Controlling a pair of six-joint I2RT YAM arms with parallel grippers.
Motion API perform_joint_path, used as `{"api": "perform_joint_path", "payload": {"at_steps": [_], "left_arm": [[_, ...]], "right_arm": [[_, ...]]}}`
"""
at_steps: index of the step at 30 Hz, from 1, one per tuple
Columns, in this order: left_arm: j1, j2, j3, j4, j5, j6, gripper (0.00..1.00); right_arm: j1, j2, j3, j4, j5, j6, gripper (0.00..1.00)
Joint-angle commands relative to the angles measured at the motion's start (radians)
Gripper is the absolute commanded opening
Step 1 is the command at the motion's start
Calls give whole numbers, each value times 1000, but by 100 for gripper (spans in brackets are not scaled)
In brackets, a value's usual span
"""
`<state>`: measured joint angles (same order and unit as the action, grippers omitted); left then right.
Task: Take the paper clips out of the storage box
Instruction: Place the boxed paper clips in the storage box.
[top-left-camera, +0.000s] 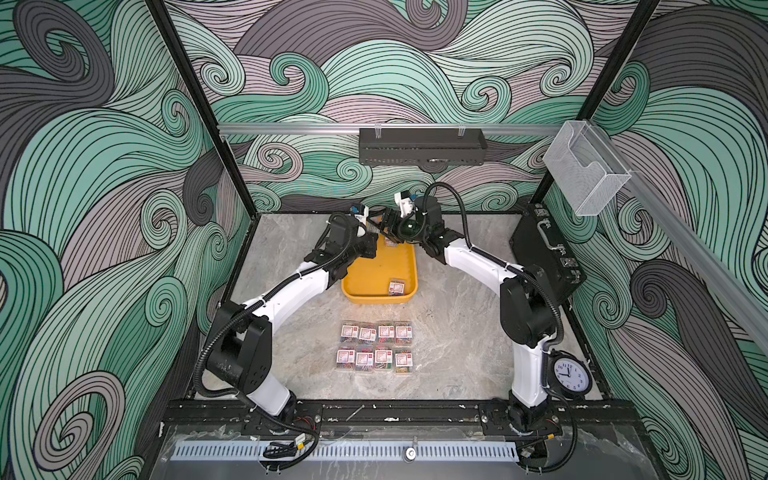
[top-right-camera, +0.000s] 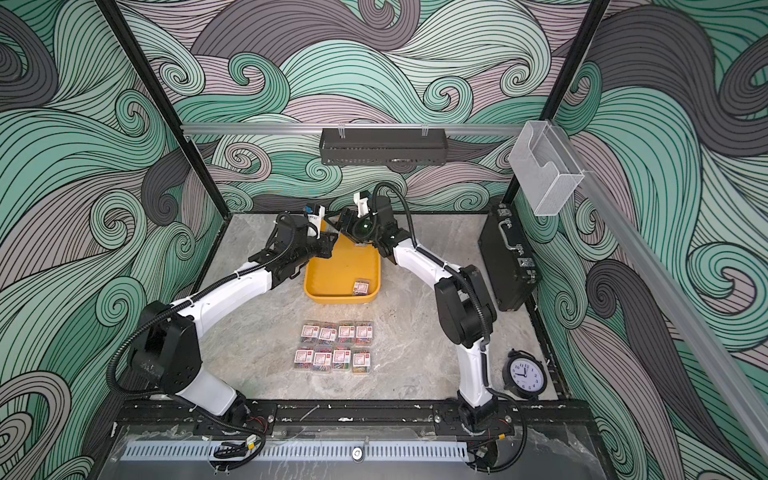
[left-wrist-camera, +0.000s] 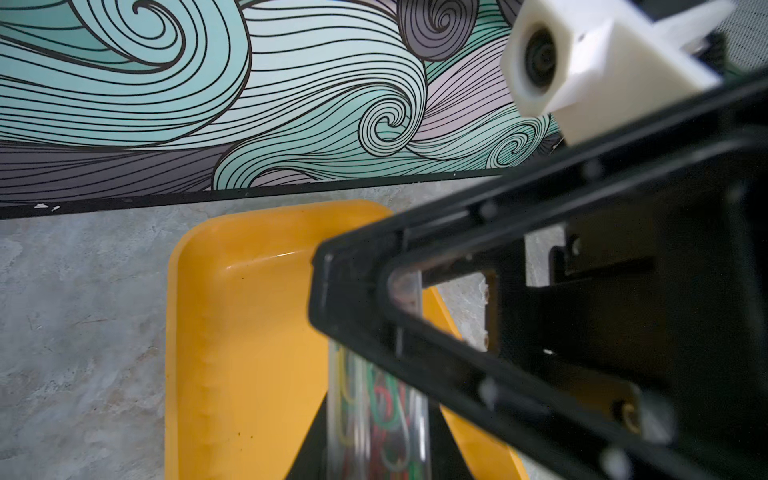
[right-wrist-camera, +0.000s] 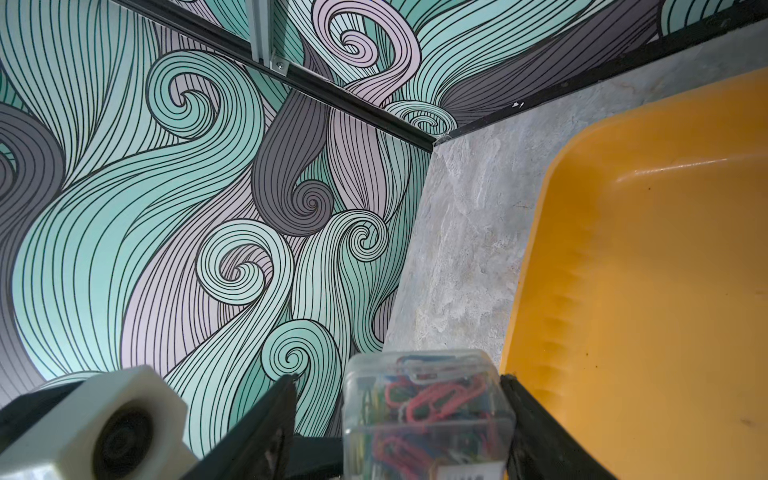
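1. Paper clips: one clear box of them hangs over the far end of the storage box, between the two wrists. In a top view only a sliver of it shows.
2. Left jaws appear to pinch this held box. The left wrist view shows its clear walls tight between them.
3. Right jaws stand spread around the same box. In the right wrist view one touches its side and the other stands off with a clear gap.
4. This reads as a hand-over from right arm to left. The right arm should back straight away from the storage box's far end without dragging the side it touches. The left arm should hold off until the right is free.
5. The wrists are crowded close together there. Any sideways swing risks knocking the box askew in a narrow grip on what looks like slick plastic.
6. Once clear, carry it level over the storage box's near rim. Eight boxes lie on the table just in front of that rim, in two rows of four with labels up. Set this one beside a row's end without nudging its neighbours.
7. One more box lies in the storage box's near right corner, so it comes next.
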<state>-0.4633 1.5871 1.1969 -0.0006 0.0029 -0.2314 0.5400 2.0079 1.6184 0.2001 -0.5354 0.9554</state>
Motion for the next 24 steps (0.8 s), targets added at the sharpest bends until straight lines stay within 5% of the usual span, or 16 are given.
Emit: {"api": "perform_joint_path", "payload": {"at_steps": [1,13,24], "left_arm": [[-2,5,49,-56,-50,60,20],[-9,161,135,-280,-244,57,20],[-93,477,466,-618,-540,41,19]], "right_arm": [[-12,-70,-33,-8,34,-18,79],[-137,-257,-308,-57,120,-107,83],[-237,-481,-495,-203,156,-248,85]]}}
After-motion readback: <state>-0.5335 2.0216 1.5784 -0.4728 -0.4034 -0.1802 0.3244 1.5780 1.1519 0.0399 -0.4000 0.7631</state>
